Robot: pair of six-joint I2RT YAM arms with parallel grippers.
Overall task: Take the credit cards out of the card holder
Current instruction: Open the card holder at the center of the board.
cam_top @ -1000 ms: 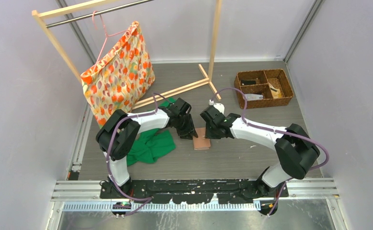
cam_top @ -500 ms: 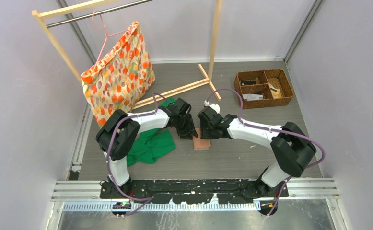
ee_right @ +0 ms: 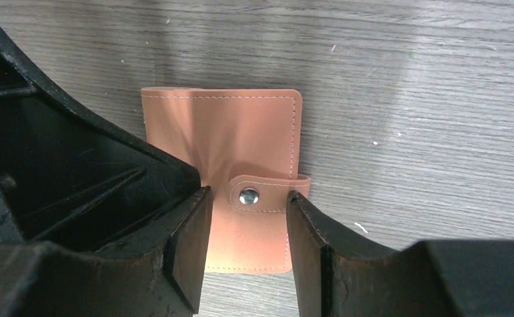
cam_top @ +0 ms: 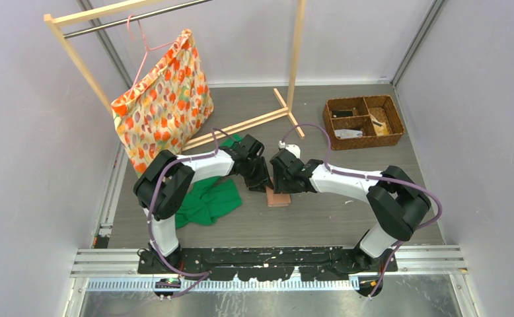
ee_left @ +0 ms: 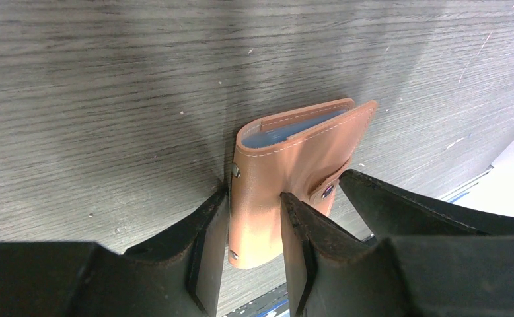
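Observation:
The salmon-pink card holder (cam_top: 279,197) lies flat on the grey table between both arms, its snap tab (ee_right: 261,195) fastened. My left gripper (ee_left: 254,198) is part open over its riveted edge, one finger against the spine and the other pressing on the cover. A pale blue inner layer (ee_left: 287,129) shows at the far, slightly gaping end. The credit cards are hidden inside. My right gripper (ee_right: 249,195) hovers low over the holder (ee_right: 241,139), open, with a finger on each side of the snap tab. In the top view the right gripper (cam_top: 285,185) faces the left gripper (cam_top: 263,185).
A green cloth (cam_top: 208,201) lies under the left arm. A brown wicker basket (cam_top: 363,122) with small items sits at the back right. A flowered bag (cam_top: 162,99) hangs from a wooden rack (cam_top: 295,53) at the back left, its foot bars on the table.
The right gripper's jaws have widened and its arm has slid a little left over the card holder. The left gripper and the holder have stayed put.

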